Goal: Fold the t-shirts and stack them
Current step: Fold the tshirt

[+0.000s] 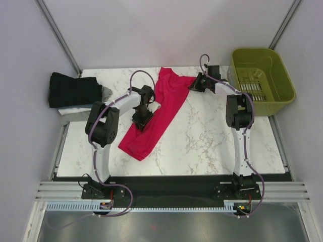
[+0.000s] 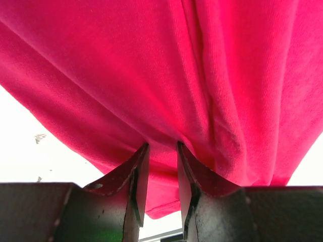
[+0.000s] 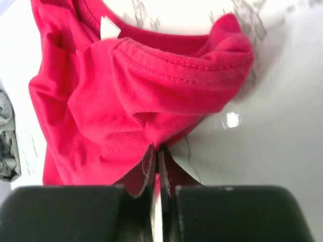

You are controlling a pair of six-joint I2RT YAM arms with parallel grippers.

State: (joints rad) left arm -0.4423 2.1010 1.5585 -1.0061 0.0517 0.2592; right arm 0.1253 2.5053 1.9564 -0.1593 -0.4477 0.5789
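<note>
now pink t-shirt (image 1: 169,96) in left pincer (image 2: 161,147), right pincer (image 3: 157,149)

**A:** The pink shirt (image 3: 151,91)?
**B:** Soft knit cloth, matt, finely ribbed, with a stitched hem at the neck. The label (image 3: 110,27) is white; cloth or paper, I cannot tell.
**A:** The bench (image 1: 212,141)?
**B:** Smooth marble-look top, white with grey veins, glossy enough to catch a light spot.
**A:** The basket (image 1: 262,80)?
**B:** Olive plastic, smooth, with a slight sheen.
**A:** The left hand (image 2: 162,146)?
**B:** Its fingers (image 2: 126,186) are dark, hard and matt, scuffed along the edges.
**A:** The black shirt (image 1: 70,89)?
**B:** Matt cloth as well.
**A:** The rails (image 1: 171,191)?
**B:** Silvery metal, dull.
</note>
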